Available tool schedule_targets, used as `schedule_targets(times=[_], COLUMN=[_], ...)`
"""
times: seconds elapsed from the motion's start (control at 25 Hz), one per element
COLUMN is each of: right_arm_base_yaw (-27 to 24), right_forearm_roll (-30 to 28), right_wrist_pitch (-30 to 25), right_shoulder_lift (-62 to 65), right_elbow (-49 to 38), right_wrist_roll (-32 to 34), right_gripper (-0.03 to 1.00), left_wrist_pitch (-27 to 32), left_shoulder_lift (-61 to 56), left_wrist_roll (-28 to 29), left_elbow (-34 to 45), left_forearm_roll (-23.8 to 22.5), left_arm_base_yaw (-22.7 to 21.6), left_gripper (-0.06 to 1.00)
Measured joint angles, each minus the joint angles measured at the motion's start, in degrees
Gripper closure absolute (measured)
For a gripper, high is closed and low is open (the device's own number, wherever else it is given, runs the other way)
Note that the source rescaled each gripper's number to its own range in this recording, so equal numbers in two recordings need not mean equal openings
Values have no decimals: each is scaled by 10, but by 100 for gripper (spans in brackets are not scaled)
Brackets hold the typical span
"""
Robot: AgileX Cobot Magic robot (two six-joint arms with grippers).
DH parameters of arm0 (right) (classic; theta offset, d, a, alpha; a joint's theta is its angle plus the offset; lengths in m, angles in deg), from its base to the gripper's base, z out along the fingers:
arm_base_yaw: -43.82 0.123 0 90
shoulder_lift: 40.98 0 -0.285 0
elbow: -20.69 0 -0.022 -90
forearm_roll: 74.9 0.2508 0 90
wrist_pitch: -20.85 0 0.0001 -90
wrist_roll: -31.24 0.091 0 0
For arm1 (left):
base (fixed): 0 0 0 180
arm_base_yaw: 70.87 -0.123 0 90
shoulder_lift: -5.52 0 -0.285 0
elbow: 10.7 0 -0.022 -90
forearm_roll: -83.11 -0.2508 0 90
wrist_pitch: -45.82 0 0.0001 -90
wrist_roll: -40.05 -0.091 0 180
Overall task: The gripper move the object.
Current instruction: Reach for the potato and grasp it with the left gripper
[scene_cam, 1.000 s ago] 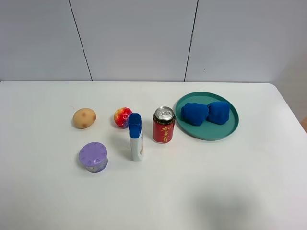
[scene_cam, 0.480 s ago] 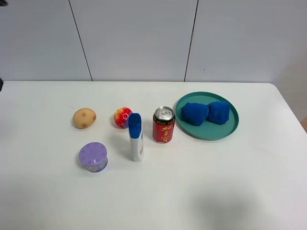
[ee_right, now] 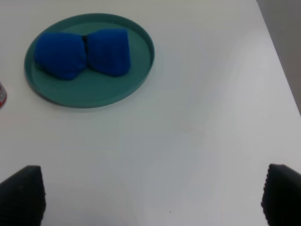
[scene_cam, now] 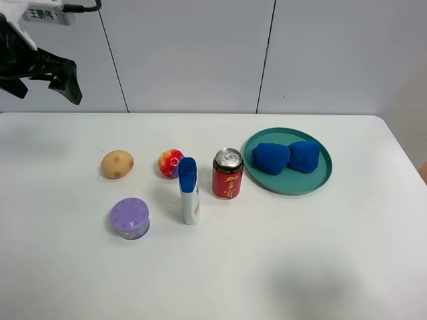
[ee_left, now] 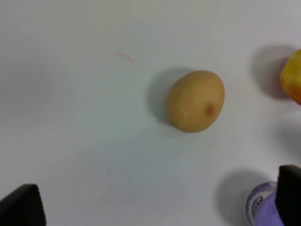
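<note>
Left gripper [scene_cam: 45, 88] high over the table's far-left side, jaws spread wide, nothing between them. Potato [scene_cam: 117, 164] lies on its side on the white table [scene_cam: 333, 260], left of centre, well apart from the claw, in clear sight of the left wrist camera. Red-yellow ball [scene_cam: 171, 163] near the potato; purple-lidded jar [scene_cam: 130, 218] closer to the front. Beyond these: upright blue-capped bottle [scene_cam: 189, 192], red can [scene_cam: 228, 174], teal plate [scene_cam: 293, 185] bearing two blue lumps [scene_cam: 287, 157]. Right gripper [ee_right: 150, 195] agape over bare table near the plate.

Left gripper [scene_cam: 45, 92] partly clipped at exterior view's left edge; wrist views cut off ball [ee_left: 292, 76], purple jar [ee_left: 262, 208], red can [ee_right: 2, 96].
</note>
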Motion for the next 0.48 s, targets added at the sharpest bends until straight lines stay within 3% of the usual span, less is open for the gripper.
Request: schedule_targets(times=[0.16, 0.48], right_arm_base_yaw=[0, 0], right_forearm_roll=[0, 0], right_wrist_pitch=[0, 0], right_shoulder_lift=[0, 0], right_elbow=[0, 0], right_wrist_roll=[0, 0], right_gripper=[-3, -3], left_wrist_pitch=[-46, -54], left_shoulder_lift=[53, 153], left_wrist_roll=[-4, -26], left_elbow=[-3, -3], left_forearm_roll=[9, 57], left_arm_base_yaw=[0, 0], left_gripper=[-6, -6])
